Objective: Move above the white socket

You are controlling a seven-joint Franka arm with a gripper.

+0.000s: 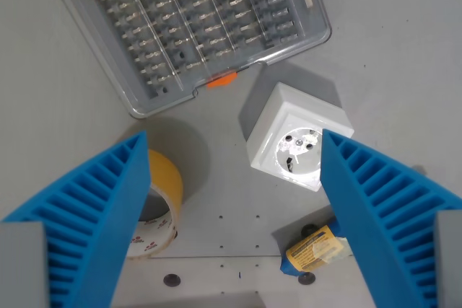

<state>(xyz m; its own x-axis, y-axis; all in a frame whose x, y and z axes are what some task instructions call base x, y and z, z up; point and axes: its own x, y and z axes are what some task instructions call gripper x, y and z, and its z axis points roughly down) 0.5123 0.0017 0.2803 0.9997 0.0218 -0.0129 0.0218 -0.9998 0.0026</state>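
The white socket [296, 138] is a square box with a round recessed face, lying on the grey table right of centre in the wrist view. My gripper [234, 156] is open, with its two blue ribbed fingers [108, 214] wide apart and nothing between them. The right finger's tip [339, 153] overlaps the socket's right edge in the picture. The gripper's midpoint sits a little to the wrist view's left of the socket.
A clear plastic screwdriver bit case [191, 23] with an orange latch lies at the top. A roll of yellowish tape [160, 196] sits partly behind the left finger. A small yellow and blue object [312, 250] lies at the bottom right.
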